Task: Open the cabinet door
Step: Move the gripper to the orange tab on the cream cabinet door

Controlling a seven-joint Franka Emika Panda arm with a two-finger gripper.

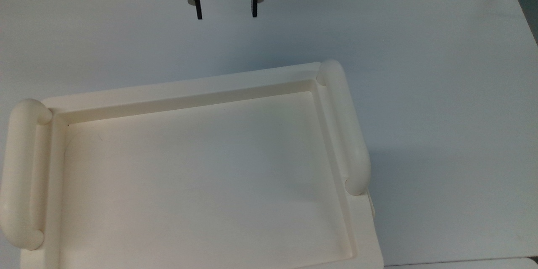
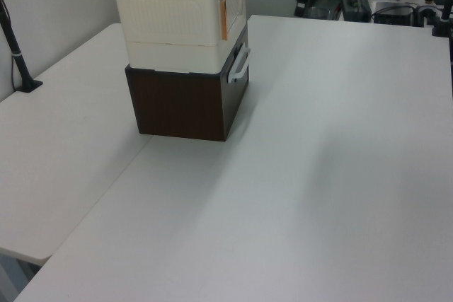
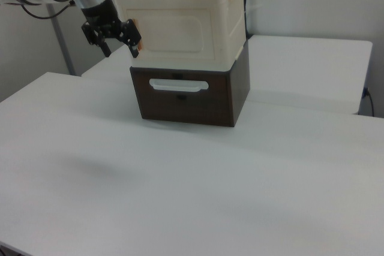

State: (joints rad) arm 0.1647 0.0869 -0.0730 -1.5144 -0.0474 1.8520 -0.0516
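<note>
Jaws spread wide, holding nothing; my gripper (image 1: 225,17) is hanging above the table (image 1: 420,50), apart from the cabinet (image 3: 180,25), which is sitting on a dark brown box (image 3: 186,97). Cabinet door (image 3: 175,38) is facing the right view's camera and lying flush, i.e. shut, w/ a brownish bit (image 3: 138,39) at the right view's left edge. Judging best approach: I'm lining up on that free edge, catching it squarely, then swinging outward w/o dragging the stack.
</note>
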